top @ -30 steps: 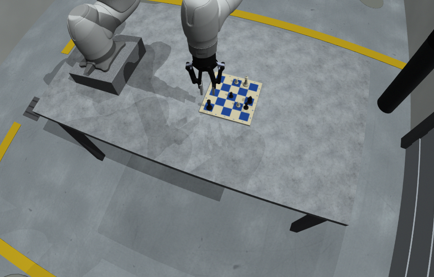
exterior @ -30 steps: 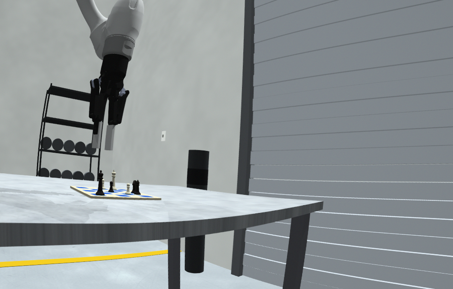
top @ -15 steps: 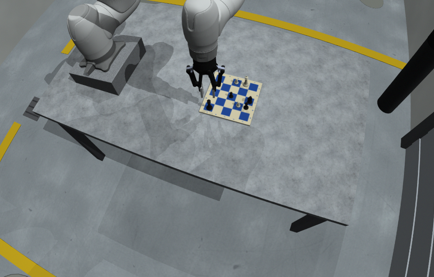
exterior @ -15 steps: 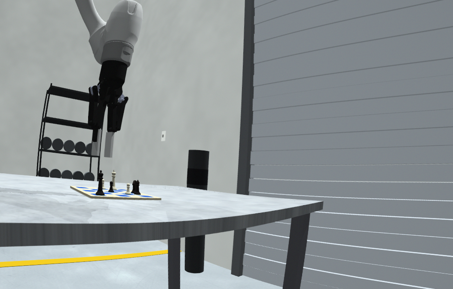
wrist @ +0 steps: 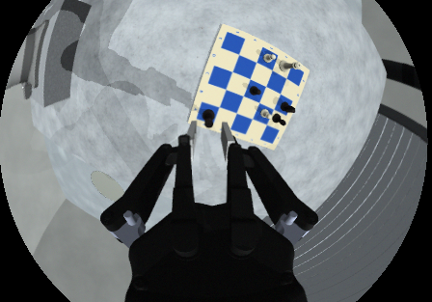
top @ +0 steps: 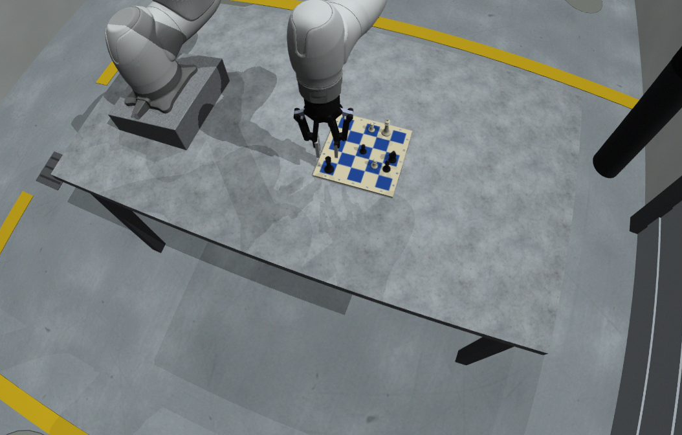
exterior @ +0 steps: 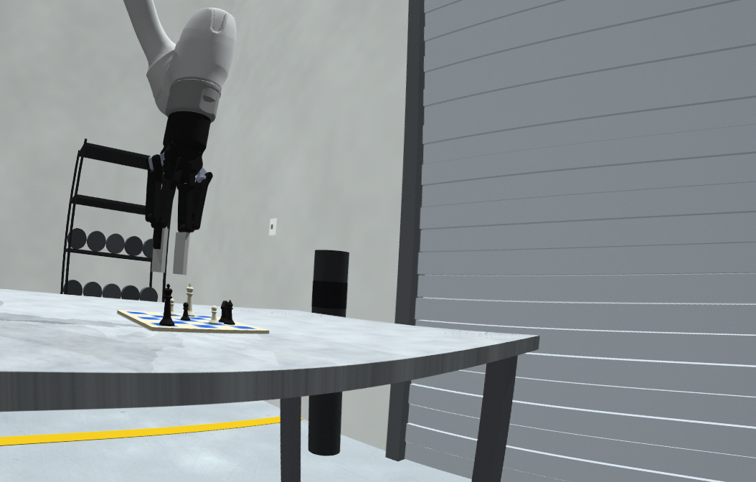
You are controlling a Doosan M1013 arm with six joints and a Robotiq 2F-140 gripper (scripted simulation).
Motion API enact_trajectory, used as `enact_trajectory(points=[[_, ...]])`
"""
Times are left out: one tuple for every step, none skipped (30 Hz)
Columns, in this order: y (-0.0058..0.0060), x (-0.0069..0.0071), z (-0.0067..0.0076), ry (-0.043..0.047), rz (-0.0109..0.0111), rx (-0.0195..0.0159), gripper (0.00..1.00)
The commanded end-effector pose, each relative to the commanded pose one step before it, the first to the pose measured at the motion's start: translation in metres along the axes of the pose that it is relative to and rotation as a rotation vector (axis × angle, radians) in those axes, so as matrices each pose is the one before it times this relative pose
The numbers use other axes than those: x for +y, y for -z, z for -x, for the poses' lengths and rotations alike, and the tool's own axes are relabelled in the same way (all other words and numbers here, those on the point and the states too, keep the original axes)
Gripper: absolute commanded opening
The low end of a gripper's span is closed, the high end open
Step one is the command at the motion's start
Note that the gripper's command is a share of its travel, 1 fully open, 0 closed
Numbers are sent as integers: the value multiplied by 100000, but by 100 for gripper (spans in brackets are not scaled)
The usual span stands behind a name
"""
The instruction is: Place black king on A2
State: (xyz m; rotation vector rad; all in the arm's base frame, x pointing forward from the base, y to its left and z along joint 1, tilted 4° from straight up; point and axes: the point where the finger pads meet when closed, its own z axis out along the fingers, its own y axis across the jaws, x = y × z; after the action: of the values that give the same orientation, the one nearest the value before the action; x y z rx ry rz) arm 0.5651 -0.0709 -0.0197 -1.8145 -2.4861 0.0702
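Observation:
The small blue and cream chessboard lies on the grey table. The black king stands upright on the board's near left corner square; it also shows in the side view and the wrist view. My gripper hangs well above the board's left edge, almost over the king, fingers pointing down. In the side view my gripper is clearly higher than the king's top. In the wrist view my gripper has its fingers a narrow gap apart with nothing between them.
Other black pieces stand at the board's middle and right side. White pieces stand at the far edge and near the right side. The robot base block sits at the table's far left.

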Motion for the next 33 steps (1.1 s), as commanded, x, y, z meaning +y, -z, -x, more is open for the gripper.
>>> enact_trajectory(points=[[-260, 4, -3, 3, 20, 11, 25], [-83, 0, 0, 0, 0, 0, 25], [-75, 0, 0, 0, 0, 0, 25], [-67, 0, 0, 0, 0, 0, 25], [-59, 0, 0, 0, 0, 0, 25], [-51, 0, 0, 0, 0, 0, 25], [-44, 0, 0, 0, 0, 0, 25], [-37, 0, 0, 0, 0, 0, 25], [-30, 0, 0, 0, 0, 0, 25], [0, 0, 0, 0, 0, 0, 25], [0, 0, 0, 0, 0, 0, 25], [-23, 0, 0, 0, 0, 0, 25], [-17, 0, 0, 0, 0, 0, 25], [-12, 0, 0, 0, 0, 0, 25], [-7, 0, 0, 0, 0, 0, 25], [-4, 0, 0, 0, 0, 0, 25], [-2, 0, 0, 0, 0, 0, 25], [0, 0, 0, 0, 0, 0, 25], [0, 0, 0, 0, 0, 0, 25], [0, 0, 0, 0, 0, 0, 25], [0, 0, 0, 0, 0, 0, 25], [0, 0, 0, 0, 0, 0, 25], [0, 0, 0, 0, 0, 0, 25], [0, 0, 0, 0, 0, 0, 25], [0, 0, 0, 0, 0, 0, 25], [0, 0, 0, 0, 0, 0, 25], [0, 0, 0, 0, 0, 0, 25], [0, 0, 0, 0, 0, 0, 25], [0, 0, 0, 0, 0, 0, 25], [0, 0, 0, 0, 0, 0, 25], [0, 0, 0, 0, 0, 0, 25], [0, 0, 0, 0, 0, 0, 25], [0, 0, 0, 0, 0, 0, 25]])
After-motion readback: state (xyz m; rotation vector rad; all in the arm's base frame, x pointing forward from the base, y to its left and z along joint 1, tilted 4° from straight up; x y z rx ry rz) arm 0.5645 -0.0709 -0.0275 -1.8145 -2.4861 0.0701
